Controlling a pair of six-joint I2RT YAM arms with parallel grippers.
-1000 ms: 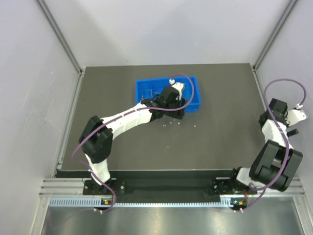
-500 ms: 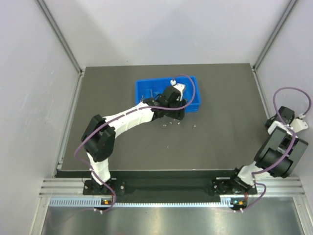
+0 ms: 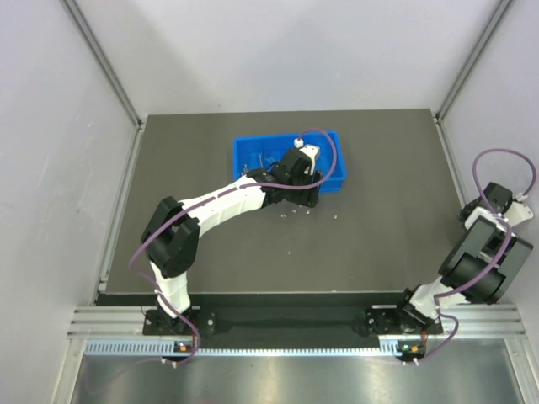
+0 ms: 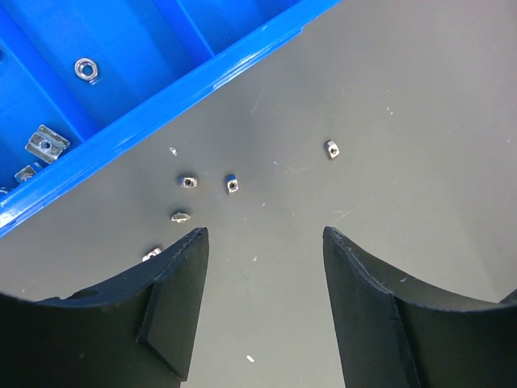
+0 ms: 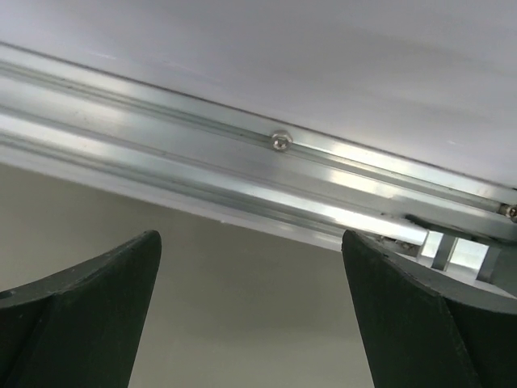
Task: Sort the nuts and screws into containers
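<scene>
Nuts [image 4: 232, 183] — tiny, silvery, squarish w/ centre hole, loose beside blue tray [image 4: 161, 107]. L gripper [image 4: 262, 279], R gripper [image 5: 250, 319] — both agape, empty.

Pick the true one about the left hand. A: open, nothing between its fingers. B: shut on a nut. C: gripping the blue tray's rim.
A: the left hand has its fingers apart over bare table, the loose nuts lying beyond their tips.
</scene>
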